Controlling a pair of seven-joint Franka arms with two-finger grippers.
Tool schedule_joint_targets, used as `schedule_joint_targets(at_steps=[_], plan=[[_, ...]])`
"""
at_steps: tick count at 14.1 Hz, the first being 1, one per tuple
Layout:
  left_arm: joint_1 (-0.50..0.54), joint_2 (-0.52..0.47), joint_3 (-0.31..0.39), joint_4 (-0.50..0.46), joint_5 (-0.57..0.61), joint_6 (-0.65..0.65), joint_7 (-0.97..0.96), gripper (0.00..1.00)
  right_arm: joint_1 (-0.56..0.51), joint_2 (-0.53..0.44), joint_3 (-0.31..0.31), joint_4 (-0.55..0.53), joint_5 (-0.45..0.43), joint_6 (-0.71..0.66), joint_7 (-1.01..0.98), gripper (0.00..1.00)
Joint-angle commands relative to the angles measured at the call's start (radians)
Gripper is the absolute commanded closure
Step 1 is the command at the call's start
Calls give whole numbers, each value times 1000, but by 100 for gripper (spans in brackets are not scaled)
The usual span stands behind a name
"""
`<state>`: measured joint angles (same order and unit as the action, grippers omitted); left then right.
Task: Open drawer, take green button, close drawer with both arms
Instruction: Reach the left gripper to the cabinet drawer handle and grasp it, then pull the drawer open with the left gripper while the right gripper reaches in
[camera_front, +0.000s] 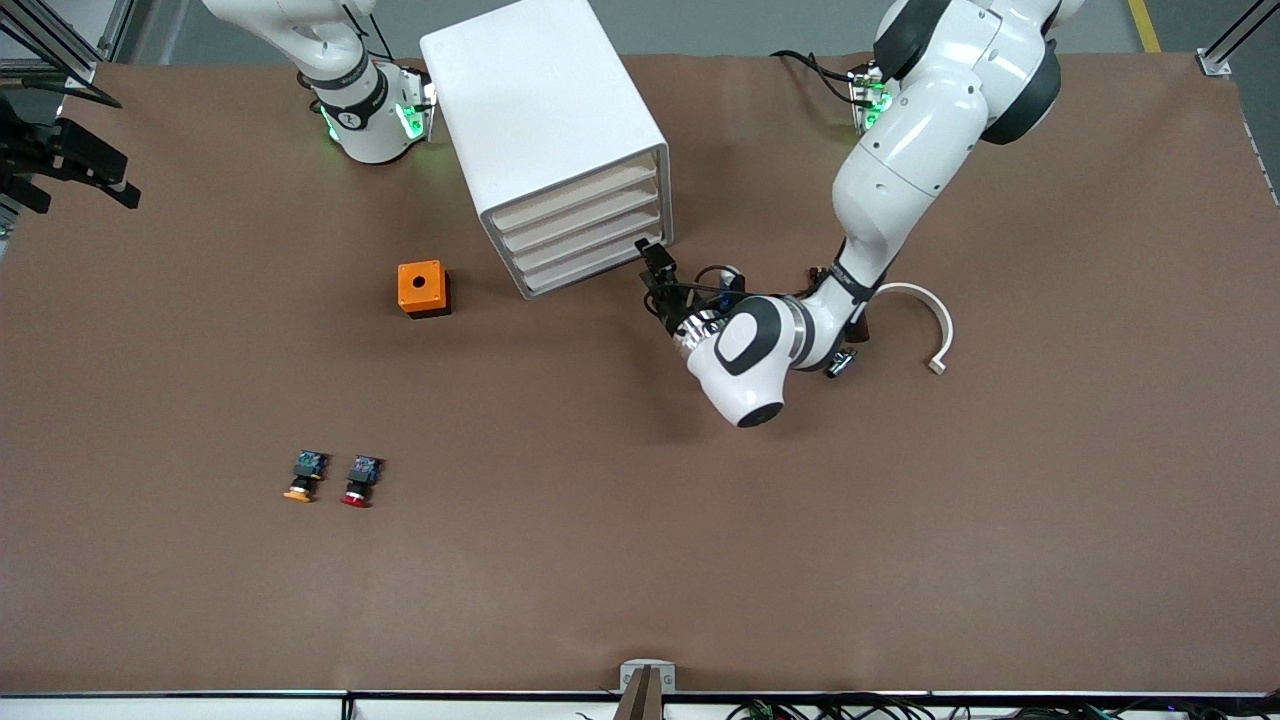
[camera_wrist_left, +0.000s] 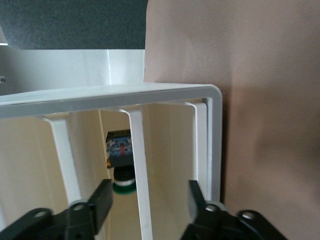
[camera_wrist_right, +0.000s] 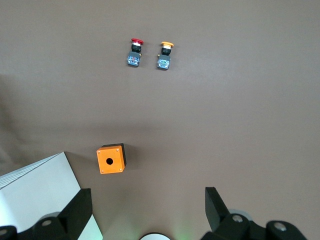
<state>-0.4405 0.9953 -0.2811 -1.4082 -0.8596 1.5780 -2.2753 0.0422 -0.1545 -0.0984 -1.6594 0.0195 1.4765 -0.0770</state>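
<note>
The white cabinet (camera_front: 545, 130) stands near the robots, its four cream drawer fronts all pushed in. My left gripper (camera_front: 650, 258) is open at the end of the second-lowest drawer toward the left arm's end of the table. In the left wrist view my left gripper (camera_wrist_left: 150, 202) has its fingers either side of a white front strip (camera_wrist_left: 140, 150), not closed on it. The green-capped button (camera_wrist_left: 120, 155) shows inside through the drawer fronts. My right gripper (camera_wrist_right: 147, 210) is open and empty, high over the table beside the cabinet (camera_wrist_right: 35, 195), and the right arm waits.
A small orange box (camera_front: 423, 288) with a round hole sits beside the cabinet and also shows in the right wrist view (camera_wrist_right: 111, 158). An orange-capped button (camera_front: 303, 477) and a red-capped button (camera_front: 361, 481) lie nearer the front camera. A white curved piece (camera_front: 925, 310) lies by the left arm.
</note>
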Motion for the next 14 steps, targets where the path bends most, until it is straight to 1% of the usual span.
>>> schedule_joint_targets(at_steps=[1,2,4,5,7,8,10,11,13,14], plan=[[-41,14,3,29,-16,-27,-21,40,-16,42,5,26,-6,-12,-7,0],[-46,13,2,29,-18,-29,-18,43,-33,55,6,24,-6,-12,-7,0],[-55,14,-1,29,-18,-33,-18,44,-48,110,6,29,-6,-5,-9,0],[-63,20,-1,29,-18,-33,-18,45,-74,134,8,29,-1,4,-9,0],[-67,29,-1,29,-16,-33,-18,52,-87,229,8,58,-4,18,-10,0],[-79,31,-1,29,-16,-33,-15,58,-97,268,8,69,-6,18,-9,0],[-89,37,-1,28,-16,-35,-9,66,-110,297,8,85,-7,19,-9,0],[-98,43,-1,28,-16,-42,-3,69,-111,332,6,89,-10,22,-9,0],[-112,48,-1,28,-13,-56,6,75,-110,354,8,116,-13,25,5,0],[-116,49,-1,28,-12,-71,11,78,-101,355,8,107,-3,33,25,0]])
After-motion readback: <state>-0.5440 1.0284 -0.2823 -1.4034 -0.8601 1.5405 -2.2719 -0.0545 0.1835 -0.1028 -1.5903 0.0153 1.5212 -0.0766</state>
